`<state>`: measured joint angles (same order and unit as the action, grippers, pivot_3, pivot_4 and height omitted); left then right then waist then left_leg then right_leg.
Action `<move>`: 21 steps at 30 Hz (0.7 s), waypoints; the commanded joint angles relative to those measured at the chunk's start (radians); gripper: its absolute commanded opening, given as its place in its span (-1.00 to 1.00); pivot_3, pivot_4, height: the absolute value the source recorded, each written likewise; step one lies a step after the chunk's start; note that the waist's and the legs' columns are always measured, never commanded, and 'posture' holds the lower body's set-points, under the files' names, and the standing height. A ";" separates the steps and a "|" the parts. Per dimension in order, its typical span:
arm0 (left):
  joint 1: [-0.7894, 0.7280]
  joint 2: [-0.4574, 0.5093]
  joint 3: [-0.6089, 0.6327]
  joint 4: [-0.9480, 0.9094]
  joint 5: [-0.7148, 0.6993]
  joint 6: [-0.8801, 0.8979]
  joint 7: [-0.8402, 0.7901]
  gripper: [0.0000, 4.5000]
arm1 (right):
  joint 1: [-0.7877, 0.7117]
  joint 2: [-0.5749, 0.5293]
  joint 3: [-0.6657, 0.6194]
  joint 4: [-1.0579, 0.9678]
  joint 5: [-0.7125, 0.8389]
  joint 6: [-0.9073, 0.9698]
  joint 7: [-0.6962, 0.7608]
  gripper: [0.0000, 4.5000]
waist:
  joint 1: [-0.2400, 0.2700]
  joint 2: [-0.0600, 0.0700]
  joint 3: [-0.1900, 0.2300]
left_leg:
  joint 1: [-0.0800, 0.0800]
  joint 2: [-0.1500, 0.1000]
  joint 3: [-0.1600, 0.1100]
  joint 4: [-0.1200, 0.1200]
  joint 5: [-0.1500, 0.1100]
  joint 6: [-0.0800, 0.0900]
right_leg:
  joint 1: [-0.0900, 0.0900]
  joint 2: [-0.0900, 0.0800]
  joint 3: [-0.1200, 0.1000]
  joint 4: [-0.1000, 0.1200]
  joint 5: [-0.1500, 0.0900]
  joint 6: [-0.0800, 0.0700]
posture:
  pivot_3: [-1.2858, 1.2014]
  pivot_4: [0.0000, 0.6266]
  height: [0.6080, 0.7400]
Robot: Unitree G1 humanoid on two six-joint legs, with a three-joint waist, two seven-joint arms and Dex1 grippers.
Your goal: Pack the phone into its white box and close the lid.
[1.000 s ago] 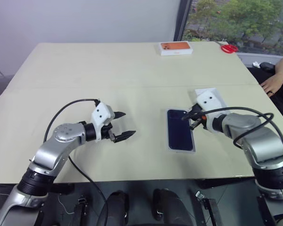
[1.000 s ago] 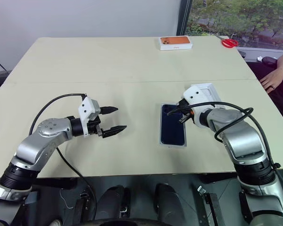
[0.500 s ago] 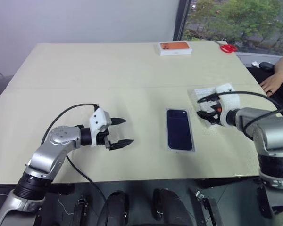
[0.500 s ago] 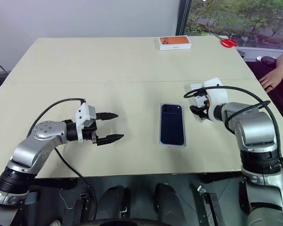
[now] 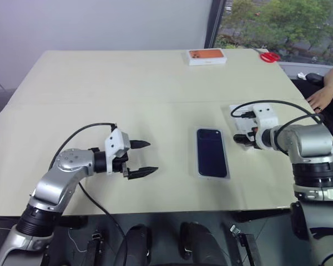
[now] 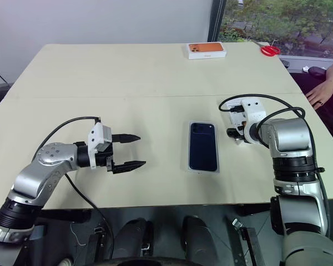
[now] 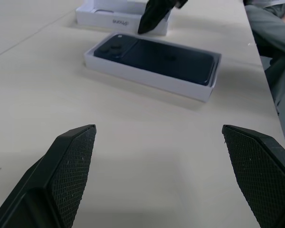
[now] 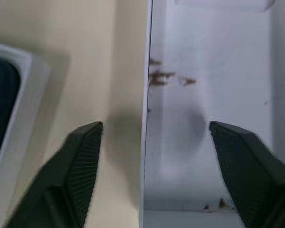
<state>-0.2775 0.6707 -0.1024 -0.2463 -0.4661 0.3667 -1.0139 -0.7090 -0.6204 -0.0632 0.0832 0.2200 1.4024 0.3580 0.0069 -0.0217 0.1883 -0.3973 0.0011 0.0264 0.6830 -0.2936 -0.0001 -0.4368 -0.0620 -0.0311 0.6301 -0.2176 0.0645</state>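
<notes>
Phone [image 5: 212,153] lies flat in the white box [image 5: 213,175] near the front middle of my table [image 5: 127,83]; from the head views I see just a thin white rim around it. My left gripper [image 5: 141,158] floats over the table to its left, fingers wide apart and holding nothing. My right gripper [image 5: 238,127] sits over the lid [image 5: 236,110], which is mostly hidden behind it. Far back sit a white box with an orange picture [image 5: 207,56] and red scissors [image 5: 270,56]. A person's hand [image 5: 323,98] is cut off at the right edge.

From my left wrist, the phone fills its box, and the lid behind is partly blocked by a black finger.

From my right wrist, the fingers [image 8: 76,161] stand apart, one on each side of the lid's wall, not squeezing it.
</notes>
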 commanded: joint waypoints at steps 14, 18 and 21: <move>-0.017 -0.002 0.068 0.043 0.024 -0.020 0.041 1.00 | -0.158 0.094 -0.243 -0.198 0.136 0.204 0.007 -0.98 | -0.020 0.002 0.001 | 0.000 0.001 0.000 0.000 0.000 0.000 | -0.001 0.001 0.000 0.001 0.000 0.000 | 0.03 -0.52 1.00; -0.060 -0.007 0.109 0.152 0.059 -0.054 0.081 1.00 | -0.174 0.266 -0.430 -0.269 0.409 0.212 -0.067 -0.98 | -0.020 0.002 0.001 | 0.000 0.004 0.000 0.000 0.000 0.000 | -0.001 0.004 0.000 0.002 0.000 0.000 | 0.03 -0.52 1.00; -0.089 -0.015 0.120 0.208 0.083 -0.081 0.096 1.00 | -0.157 0.382 -0.509 -0.279 0.641 0.212 -0.232 -0.98 | -0.021 0.002 0.001 | 0.000 0.008 -0.001 -0.001 0.000 0.000 | -0.002 0.006 0.000 0.003 0.001 -0.001 | 0.03 -0.52 1.00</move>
<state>-0.3529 0.6597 -0.0119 -0.0380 -0.3957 0.3170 -0.9243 -0.8637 -0.2485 -0.5266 -0.1568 0.7339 1.6077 0.2022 -0.0138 -0.0194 0.1895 -0.3971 0.0088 0.0256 0.6821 -0.2938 0.0002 -0.4392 -0.0562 -0.0311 0.6334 -0.2164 0.0637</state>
